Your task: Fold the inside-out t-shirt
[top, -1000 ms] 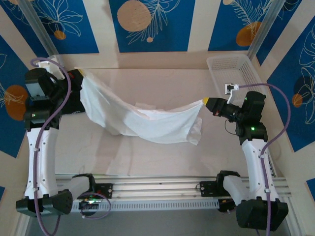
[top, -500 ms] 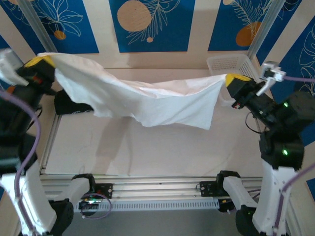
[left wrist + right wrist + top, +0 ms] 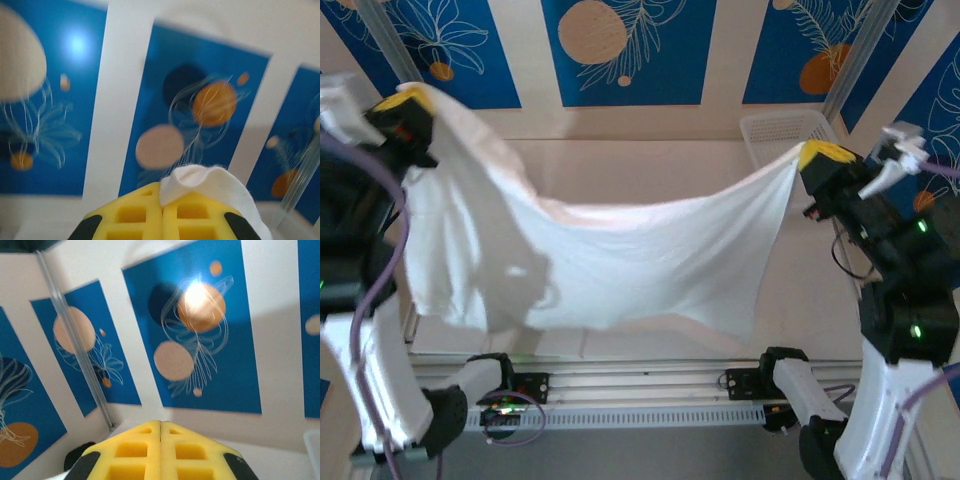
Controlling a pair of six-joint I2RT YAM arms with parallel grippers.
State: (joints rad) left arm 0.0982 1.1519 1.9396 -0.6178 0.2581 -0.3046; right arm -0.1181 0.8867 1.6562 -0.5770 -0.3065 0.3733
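The t-shirt (image 3: 640, 265) hangs spread left to right over the tabletop (image 3: 650, 165), sagging midway, lower edge near the front edge. The left gripper (image 3: 408, 108) and right gripper (image 3: 823, 158) clench its upper corners.

I count one white t-shirt (image 3: 630, 265), only a single piece of cloth. There are two grippers, the left gripper (image 3: 404, 103) and the right gripper (image 3: 822, 157), and each one has two yellow fingers (image 3: 130, 215), so four fingers together. There is also one white basket (image 3: 775, 128) and one table (image 3: 650, 165)
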